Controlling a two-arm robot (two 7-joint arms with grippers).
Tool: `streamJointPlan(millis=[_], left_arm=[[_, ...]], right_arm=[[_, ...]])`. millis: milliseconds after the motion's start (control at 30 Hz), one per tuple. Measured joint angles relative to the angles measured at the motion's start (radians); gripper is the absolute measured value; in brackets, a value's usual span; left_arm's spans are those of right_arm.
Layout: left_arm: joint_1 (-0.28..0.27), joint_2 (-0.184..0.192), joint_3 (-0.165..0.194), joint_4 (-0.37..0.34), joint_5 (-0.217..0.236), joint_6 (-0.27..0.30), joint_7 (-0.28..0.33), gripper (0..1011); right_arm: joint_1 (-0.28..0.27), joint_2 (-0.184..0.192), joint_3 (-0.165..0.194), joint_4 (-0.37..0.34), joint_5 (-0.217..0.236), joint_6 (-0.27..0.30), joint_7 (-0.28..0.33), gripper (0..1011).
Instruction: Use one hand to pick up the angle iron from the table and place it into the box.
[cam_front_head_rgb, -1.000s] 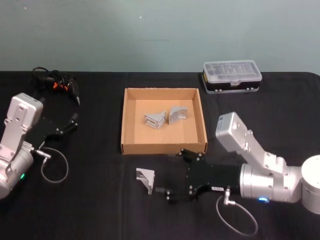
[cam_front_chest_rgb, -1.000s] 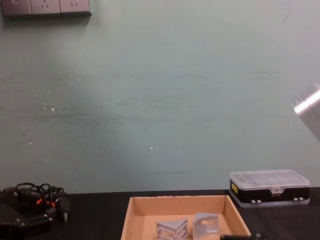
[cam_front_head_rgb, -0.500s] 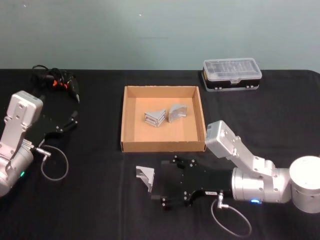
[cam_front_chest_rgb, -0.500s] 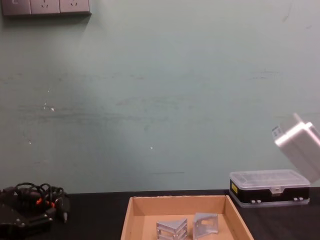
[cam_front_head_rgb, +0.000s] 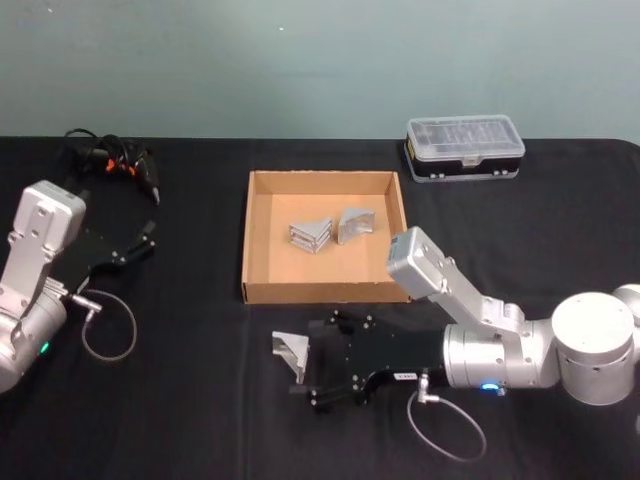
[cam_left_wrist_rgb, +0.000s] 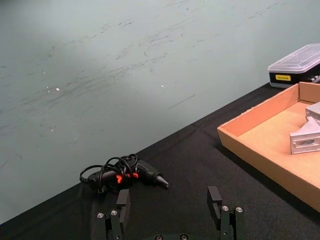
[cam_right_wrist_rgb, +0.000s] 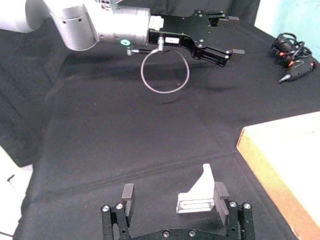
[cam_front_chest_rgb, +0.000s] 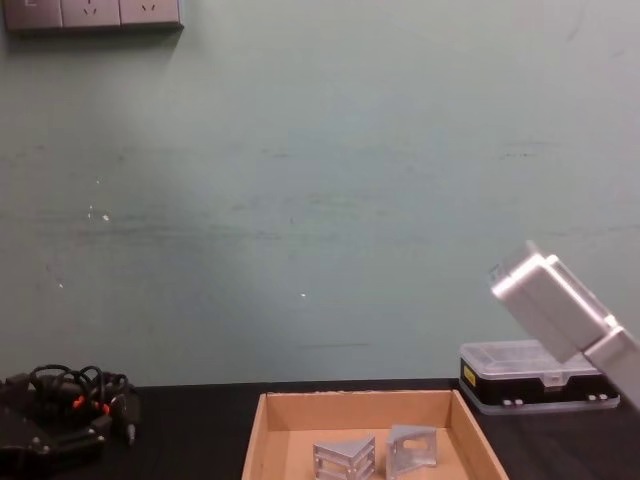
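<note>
With my right tool (cam_right_wrist_rgb: 174, 194) spread around the angle iron (cam_right_wrist_rgb: 196, 198), which sits off-centre in the gap, closing could twist it free; my left tool (cam_left_wrist_rgb: 169, 199) idles, spread.

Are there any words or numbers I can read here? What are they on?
No text here can be read.
The yellow label on the plastic case: too small to read.
The white label on the right gripper: too blurred to read.
The white sticker on the left gripper: too blurred to read.
</note>
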Motion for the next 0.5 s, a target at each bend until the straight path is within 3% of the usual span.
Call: streamJointPlan(millis=[500], left_arm=[[0.000,0.000,0.000,0.000,0.000,0.000,0.000,1011]], right_arm=[[0.051,-0.044,-0.034,0.063,-0.021,0.034,-0.033,1002]])
